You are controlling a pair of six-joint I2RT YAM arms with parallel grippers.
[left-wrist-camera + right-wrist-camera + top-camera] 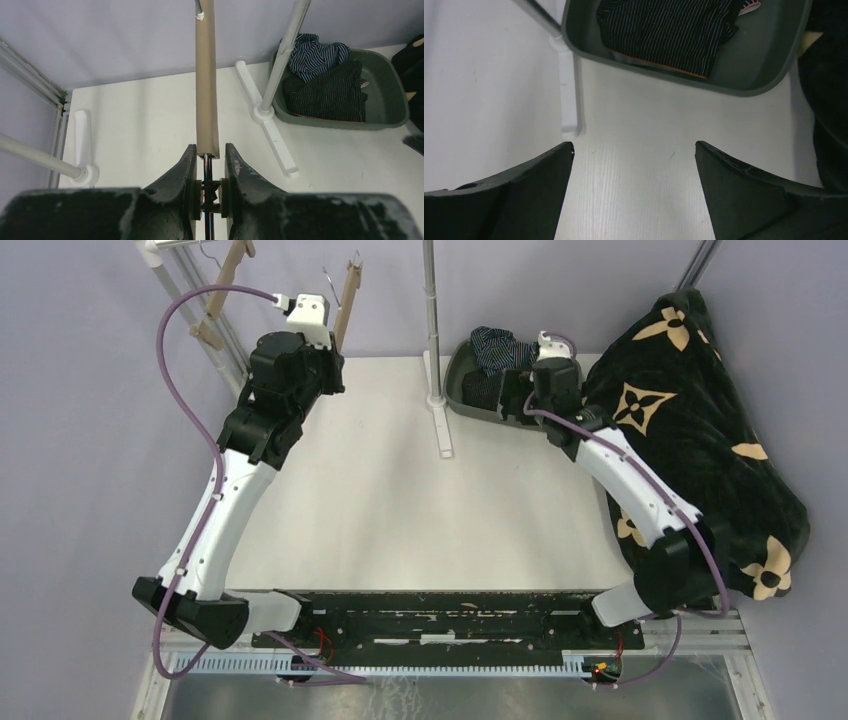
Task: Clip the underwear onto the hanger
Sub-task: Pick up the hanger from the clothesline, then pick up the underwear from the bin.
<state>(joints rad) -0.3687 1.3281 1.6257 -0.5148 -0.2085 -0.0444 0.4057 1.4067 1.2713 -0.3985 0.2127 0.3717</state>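
Table (380, 490): everything is being carried on this white top. Both arms are being reached across it, toward the far edge.

Blanket (690, 410): this big black cloth with tan flowers is being left in a heap on the right. It is not part of the job, so it is best not touched.

Rack pole (432, 320): it is being stood upright just left of the tub. The right arm is best swung wide of it.

Green tub (390, 95): both pieces of underwear are being held inside it, at the far right of the table.

Hanger (206, 75): its wooden bar is being held up by the left gripper at the far left, well apart from the tub. It probably needs to be held steady until a garment is brought over.

Black pinstripe underwear (664, 30): it is being laid flat in the near part of the tub, on top and easy to reach. It looks like the one to be picked first. Only one soft edge should be pinched, so that an edge is being left free for the clip.

Navy underwear (315, 50): it is being bunched at the back of the tub, touching the black one. It should not be dragged out together with it.

Right gripper (634, 145): its fingers are being held wide apart and nothing is being held. It is being hovered over bare table, just in front of the tub. It should be moved forward and lowered slowly over the rim.

Left gripper (210, 160): its fingers are being held narrow and are being pressed on the metal clip part under the end of the hanger's bar.
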